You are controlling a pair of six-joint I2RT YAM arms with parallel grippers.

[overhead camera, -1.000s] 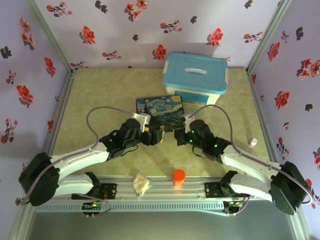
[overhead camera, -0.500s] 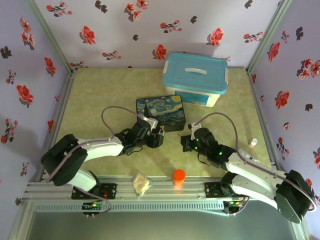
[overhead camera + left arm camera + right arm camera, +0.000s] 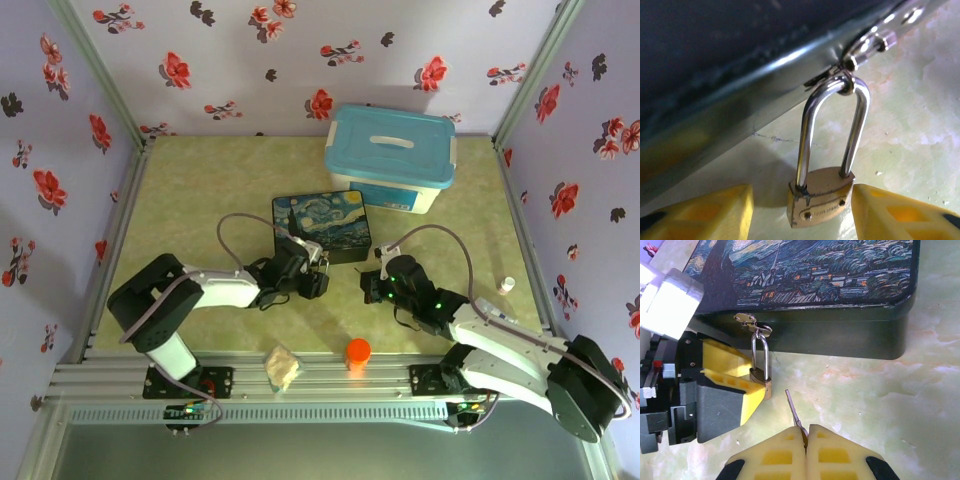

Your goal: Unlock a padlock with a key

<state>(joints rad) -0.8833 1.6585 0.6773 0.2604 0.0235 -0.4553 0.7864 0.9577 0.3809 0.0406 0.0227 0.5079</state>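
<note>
My left gripper straddles the padlock hanging on the box clasp, fingers apart, poised to steady it. My right gripper, clamped on the key, aims its tip nearby.

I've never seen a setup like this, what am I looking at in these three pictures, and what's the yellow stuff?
Two robot arms are bolted to a table. One picture looks down from above; the other two come from cameras on each wrist, and the yellow blocks are gripper fingers. The left gripper sits open around a brass padlock hanging from the clasp of a painted box. The right gripper pinches a thin key, aimed toward the padlock, not touching. Nearby: a blue-lidded tub and an orange cylinder.
</note>
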